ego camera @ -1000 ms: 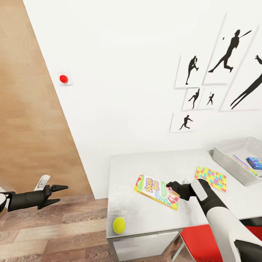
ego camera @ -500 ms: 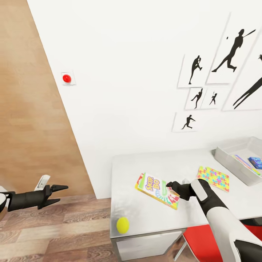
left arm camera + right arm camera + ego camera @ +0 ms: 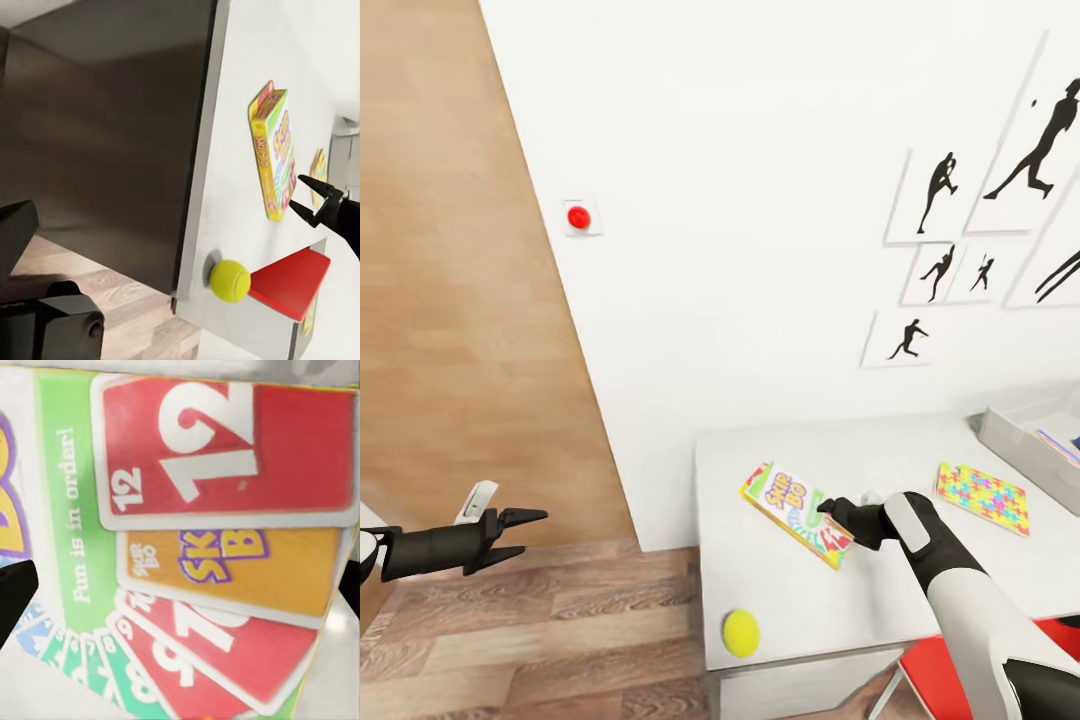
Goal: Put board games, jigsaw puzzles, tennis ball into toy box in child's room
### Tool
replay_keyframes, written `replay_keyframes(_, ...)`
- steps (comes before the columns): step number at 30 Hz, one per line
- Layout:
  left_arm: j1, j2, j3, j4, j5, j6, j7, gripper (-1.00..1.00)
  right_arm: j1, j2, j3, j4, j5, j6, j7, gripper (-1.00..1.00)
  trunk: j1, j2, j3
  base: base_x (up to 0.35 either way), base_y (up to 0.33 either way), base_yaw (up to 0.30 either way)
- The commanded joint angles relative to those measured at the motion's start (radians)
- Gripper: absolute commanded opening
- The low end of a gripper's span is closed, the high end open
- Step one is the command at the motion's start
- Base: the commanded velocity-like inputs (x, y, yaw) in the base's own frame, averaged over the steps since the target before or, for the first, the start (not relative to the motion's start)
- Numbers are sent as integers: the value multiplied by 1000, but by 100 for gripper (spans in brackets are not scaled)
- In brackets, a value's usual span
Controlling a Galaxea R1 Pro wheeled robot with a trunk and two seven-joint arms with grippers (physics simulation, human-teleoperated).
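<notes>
In the head view, a pale grey surface (image 3: 880, 590) stands against a plain white wall (image 3: 740, 200) with black silhouette pictures of ball players (image 3: 950, 190) and a small red round button (image 3: 578, 216). A white-green-yellow board game box printed with cards (image 3: 796, 513) lies flat near the middle of the surface. The right claw (image 3: 826, 513) hovers over the box's near end, its dark fingers spread open; whether they touch the lid cannot be told. A neon jigsaw puzzle square (image 3: 982, 497) lies flat further to the right, apart from the box. Past it, at the picture's edge, sits a grey open toy box (image 3: 1020, 445) with something colourful inside. A yellow tennis ball (image 3: 741, 632) rests near the surface's front left corner. The left claw (image 3: 520, 532) hangs well left of the surface over the brown wood-plank floor (image 3: 560, 630), its two black fingers parted.

In the left wrist view, the board game box (image 3: 272, 154) lies on the surface (image 3: 232, 210), the right claw (image 3: 309, 198) open at its end, and the tennis ball (image 3: 229, 280) sits near the edge beside a red chair seat (image 3: 289, 281).

In the right wrist view, the box lid (image 3: 195, 555) is close up, showing red numbered cards and green print, with a dark fingertip (image 3: 15, 592) at each side, spread wide.
</notes>
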Motion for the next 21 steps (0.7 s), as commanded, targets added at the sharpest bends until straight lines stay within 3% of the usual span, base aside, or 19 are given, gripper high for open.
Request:
replay_keyframes(1, -1, 1, -2, 1, -7, 0, -10, 100, -1, 1, -2, -2, -12, 3, -9, 100, 1, -2, -2, 90, 262, 0)
replay_keyframes(6, -2, 1, -2, 1, -7, 0, -10, 100, -1, 3, -2, -2, -12, 1, -9, 100, 1, -2, -2, 42, 251, 0)
replay_keyframes(12, -2, 1, -3, 1, -7, 0, -10, 100, -1, 1, -2, -2, -12, 1, -9, 100, 1, -2, -2, 5, 62, 0)
replay_keyframes(21, -1, 1, -3, 1, -7, 0, -10, 100, -1, 0, -3, -2, -12, 1, -9, 100, 1, -2, -2, 0, -202, 0)
